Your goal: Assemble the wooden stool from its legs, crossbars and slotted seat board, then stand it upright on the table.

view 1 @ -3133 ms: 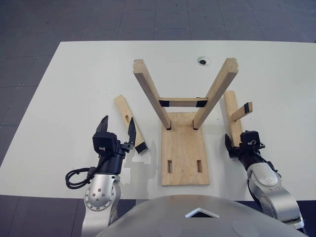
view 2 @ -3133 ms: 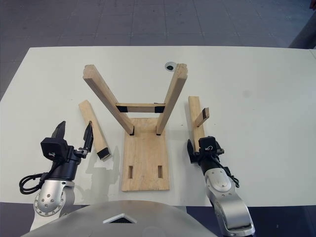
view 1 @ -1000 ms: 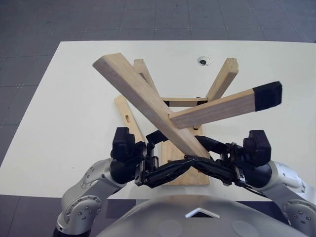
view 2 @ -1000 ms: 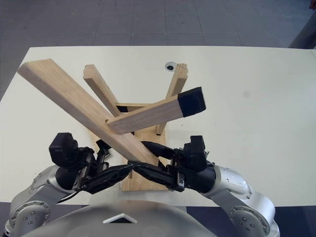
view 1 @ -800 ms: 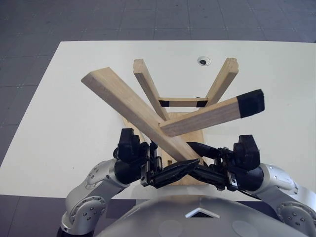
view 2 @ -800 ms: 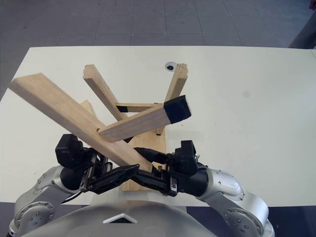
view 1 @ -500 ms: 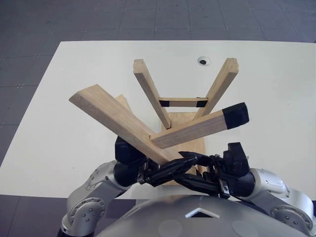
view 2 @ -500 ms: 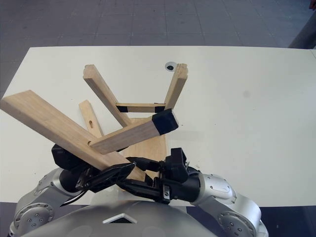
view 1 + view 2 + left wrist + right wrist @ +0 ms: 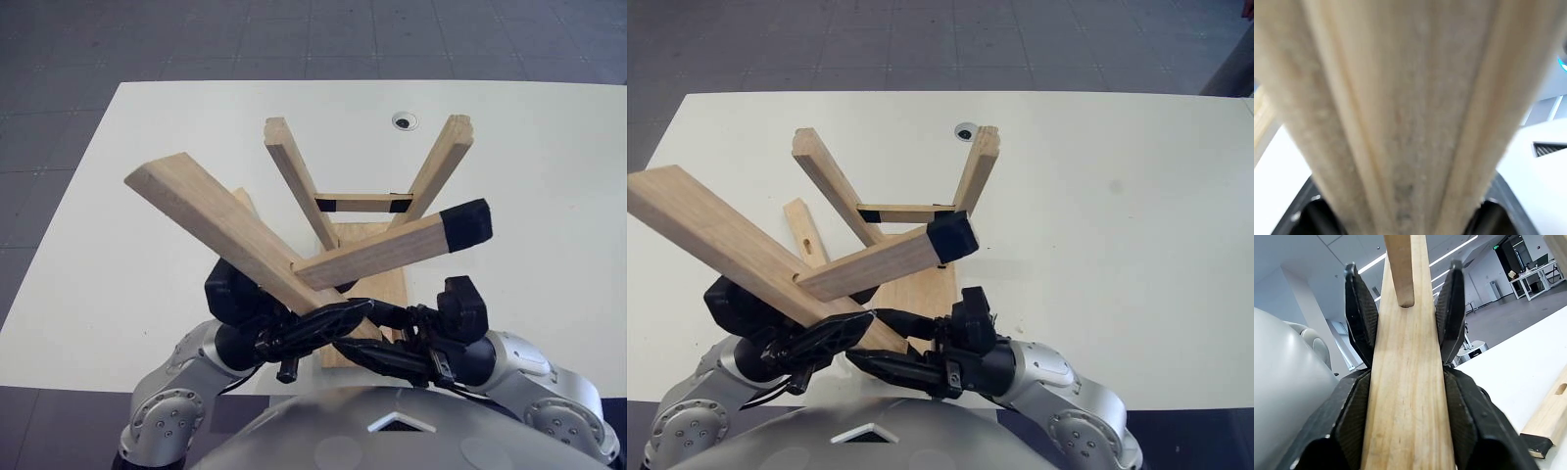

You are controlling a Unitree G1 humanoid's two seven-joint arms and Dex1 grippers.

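Grippers (image 9: 341, 328) together around tilted leg (image 9: 220, 225)

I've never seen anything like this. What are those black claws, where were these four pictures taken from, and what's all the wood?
This is a humanoid robot; each arm ends in a two-fingered gripper. The two wide pictures come from cameras in its head, looking down on a white table. The two close-ups come from cameras on its wrists. On the table lies the seat board, with the left standing leg and right standing leg rising from it, joined by a fitted crossbar. A spare leg lies beside it. The left gripper and right gripper both clamp the lower end of a raised leg, which has a black-tipped crossbar stuck in its side.
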